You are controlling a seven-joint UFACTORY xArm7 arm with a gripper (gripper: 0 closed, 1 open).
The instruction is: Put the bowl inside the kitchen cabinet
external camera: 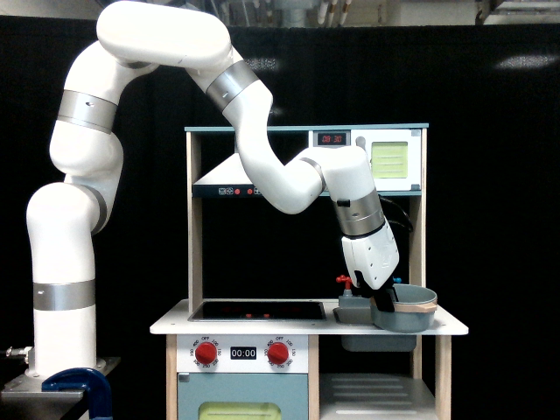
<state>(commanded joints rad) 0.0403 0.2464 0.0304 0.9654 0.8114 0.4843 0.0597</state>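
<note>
1 bowl (409, 311), mouth facing up, rim pinched by the pincer (384, 306).

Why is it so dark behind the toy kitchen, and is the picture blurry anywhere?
Exterior view: a black curtain hangs behind, so the background looks dark, with faint pale glare patches near its top. The white arm is brightly lit and looks sharp. The hand and bowl are small in the picture, so fine detail there is hard to see.
</note>
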